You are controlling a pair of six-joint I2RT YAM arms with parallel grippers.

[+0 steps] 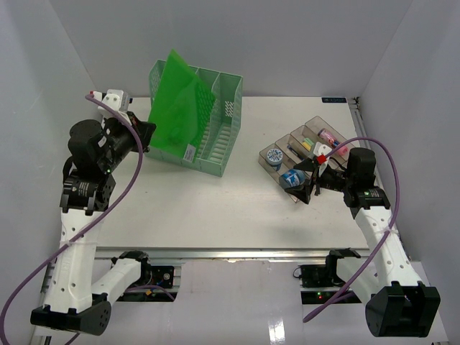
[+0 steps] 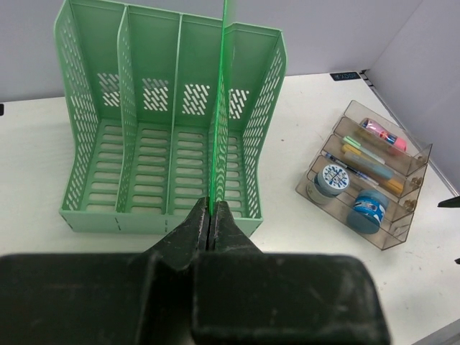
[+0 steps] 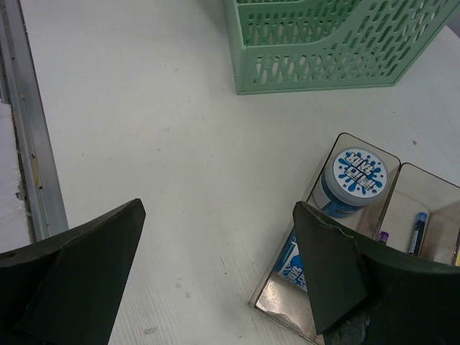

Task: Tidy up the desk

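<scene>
The white desk (image 1: 215, 208) has a metal rail along its front edge. My left gripper (image 1: 147, 133) is shut on the edge of a thin green plastic folder (image 1: 180, 108) and holds it tilted over the left part of the green mesh file rack (image 1: 219, 122). In the left wrist view the gripper (image 2: 210, 215) pinches the folder (image 2: 220, 108), seen edge-on, in line with the rack's (image 2: 144, 144) right-hand divider. My right gripper (image 1: 310, 180) is open and empty at the near end of the clear tiered tray (image 1: 305, 133). In the right wrist view the gripper (image 3: 215, 208) spans the tray's corner (image 3: 287, 302).
The tray holds two blue-lidded jars (image 1: 274, 157) (image 1: 292, 178) in front and pens and markers (image 1: 327, 136) behind. Both jars show in the right wrist view (image 3: 353, 176). White walls enclose the desk on three sides. The rack stands at the back middle.
</scene>
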